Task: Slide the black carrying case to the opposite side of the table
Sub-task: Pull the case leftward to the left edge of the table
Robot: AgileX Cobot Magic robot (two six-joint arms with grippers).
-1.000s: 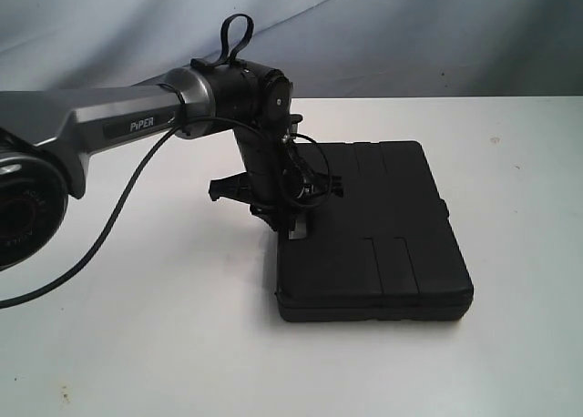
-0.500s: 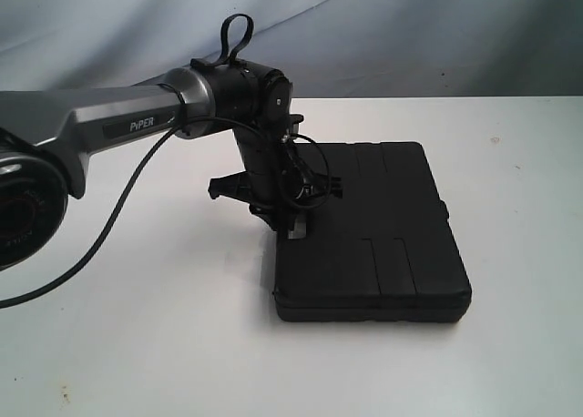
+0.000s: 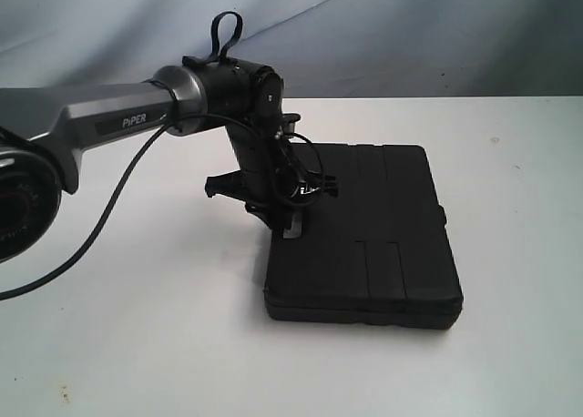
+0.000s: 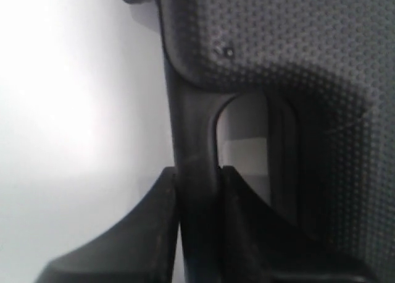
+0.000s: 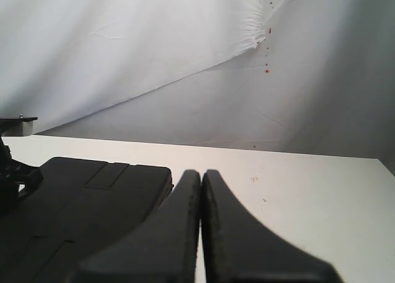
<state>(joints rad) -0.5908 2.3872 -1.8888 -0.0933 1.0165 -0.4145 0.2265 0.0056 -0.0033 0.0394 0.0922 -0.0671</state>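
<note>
black carrying case [image 3: 364, 230] lies flat on the white table [image 3: 137, 326], right of centre in the exterior view. left gripper [image 4: 199, 172] is clamped on the case handle [image 4: 194, 135] at its left edge, one finger on each side of the bar. right gripper [image 5: 201, 184] hangs clear above the table beside the case, jaws pressed together, empty. step in hand appears to be the slide. next move likely calls for a steady, level pull with the grip maintained.
</note>
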